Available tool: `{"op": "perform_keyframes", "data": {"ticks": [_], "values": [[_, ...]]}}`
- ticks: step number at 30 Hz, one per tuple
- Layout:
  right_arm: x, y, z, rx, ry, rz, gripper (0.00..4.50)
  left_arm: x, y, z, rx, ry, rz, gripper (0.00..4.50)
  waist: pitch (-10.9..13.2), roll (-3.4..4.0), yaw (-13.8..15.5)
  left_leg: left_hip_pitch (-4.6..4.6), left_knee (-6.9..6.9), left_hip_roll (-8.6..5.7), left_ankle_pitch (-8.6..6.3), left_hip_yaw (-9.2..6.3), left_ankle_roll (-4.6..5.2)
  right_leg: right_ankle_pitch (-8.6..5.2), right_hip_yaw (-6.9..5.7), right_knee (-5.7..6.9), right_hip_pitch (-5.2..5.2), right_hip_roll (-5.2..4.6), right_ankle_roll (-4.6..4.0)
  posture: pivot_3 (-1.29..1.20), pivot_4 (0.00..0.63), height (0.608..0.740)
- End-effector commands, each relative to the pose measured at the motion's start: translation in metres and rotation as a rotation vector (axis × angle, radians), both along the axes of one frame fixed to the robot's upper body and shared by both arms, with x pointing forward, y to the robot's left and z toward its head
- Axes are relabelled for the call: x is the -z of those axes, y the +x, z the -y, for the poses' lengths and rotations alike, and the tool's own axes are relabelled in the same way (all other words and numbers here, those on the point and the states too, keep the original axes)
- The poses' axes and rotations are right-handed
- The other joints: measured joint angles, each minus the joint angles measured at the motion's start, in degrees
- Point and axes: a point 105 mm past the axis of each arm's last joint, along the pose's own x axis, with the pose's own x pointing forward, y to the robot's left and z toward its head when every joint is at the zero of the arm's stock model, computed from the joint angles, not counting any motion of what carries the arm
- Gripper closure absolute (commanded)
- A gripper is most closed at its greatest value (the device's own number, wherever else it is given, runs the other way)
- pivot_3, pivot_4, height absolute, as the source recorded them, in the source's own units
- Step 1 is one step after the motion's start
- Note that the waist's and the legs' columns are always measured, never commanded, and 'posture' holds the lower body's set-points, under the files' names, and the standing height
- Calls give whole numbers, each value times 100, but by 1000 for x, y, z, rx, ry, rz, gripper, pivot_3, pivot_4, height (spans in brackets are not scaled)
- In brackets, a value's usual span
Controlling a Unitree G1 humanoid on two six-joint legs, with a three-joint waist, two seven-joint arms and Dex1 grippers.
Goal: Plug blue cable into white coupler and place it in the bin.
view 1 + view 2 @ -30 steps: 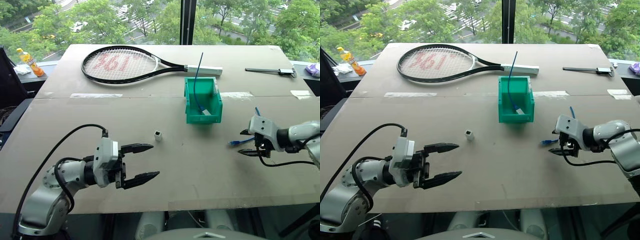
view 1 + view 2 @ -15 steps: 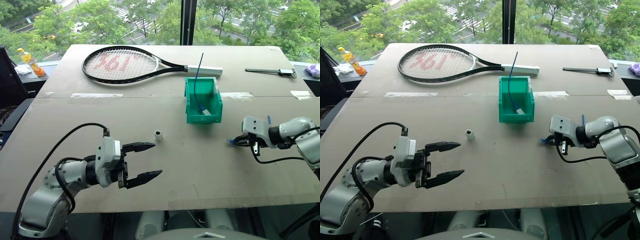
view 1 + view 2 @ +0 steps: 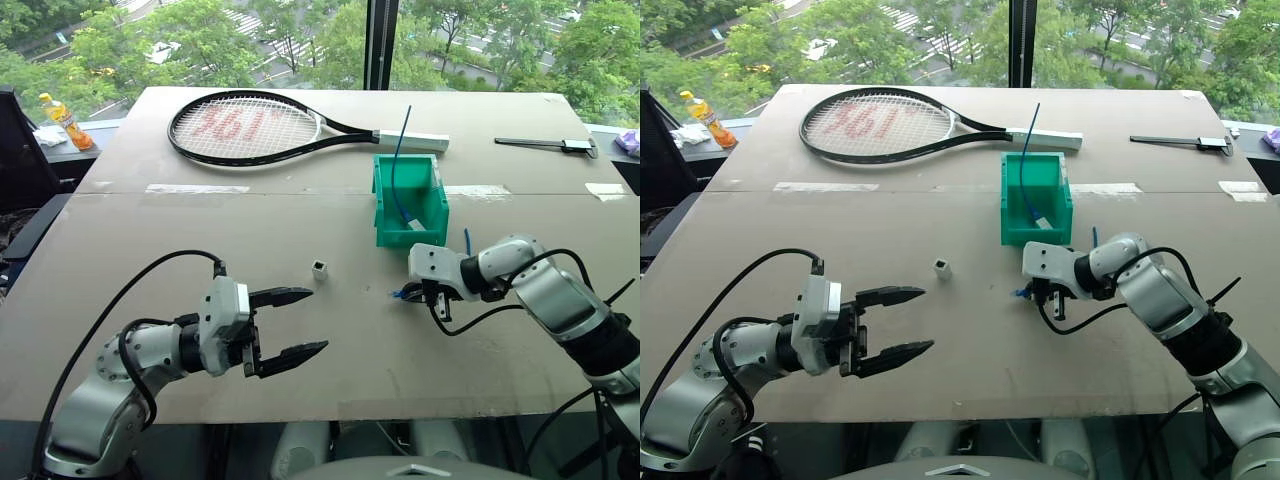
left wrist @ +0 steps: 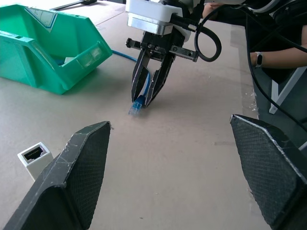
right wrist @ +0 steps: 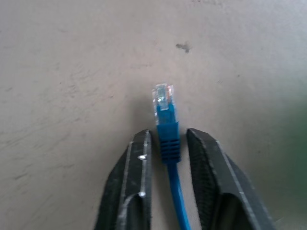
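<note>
from the head views, the white coupler [image 3: 318, 268] sits alone on the table, unplugged, the bin [image 3: 410, 200] beyond; the left gripper [image 3: 288, 327] gapes empty; in the left wrist view the right gripper [image 4: 149, 96] pinches the blue cable [image 4: 138, 103]; the right wrist view shows narrow jaws flanking its plug, so plugging and binning remain
</note>
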Motion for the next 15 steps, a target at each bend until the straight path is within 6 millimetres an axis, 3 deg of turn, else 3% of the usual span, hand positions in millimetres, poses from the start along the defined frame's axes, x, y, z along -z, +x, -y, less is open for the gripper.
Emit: {"op": "perform_keyframes", "data": {"ticks": [1,5,7,9,15], "values": [[5,-2,3,-17,13,15,1984,2,4,9,5,30,45,395,-1,0,-2,1,0,2,0,-1,0,0,-1,1,0,3,0,0,150,740],[-22,-6,6,-16,137,87,35,11,12,17,3,101,41,395,0,0,17,0,-1,2,0,-9,0,0,-9,2,3,4,-1,0,150,740],[-39,-13,10,1,228,100,35,15,19,22,-11,118,7,395,2,1,12,-2,0,2,0,-9,0,0,-8,2,3,4,0,0,150,740],[-53,-34,23,34,356,82,35,19,27,32,18,147,13,395,3,3,53,-3,0,1,0,-10,1,0,-8,2,4,3,1,0,150,740],[-38,-73,77,297,496,201,35,32,57,55,71,243,47,395,-1,-4,163,4,1,-3,-1,-21,2,3,-21,-6,22,4,12,0,150,740]]}}
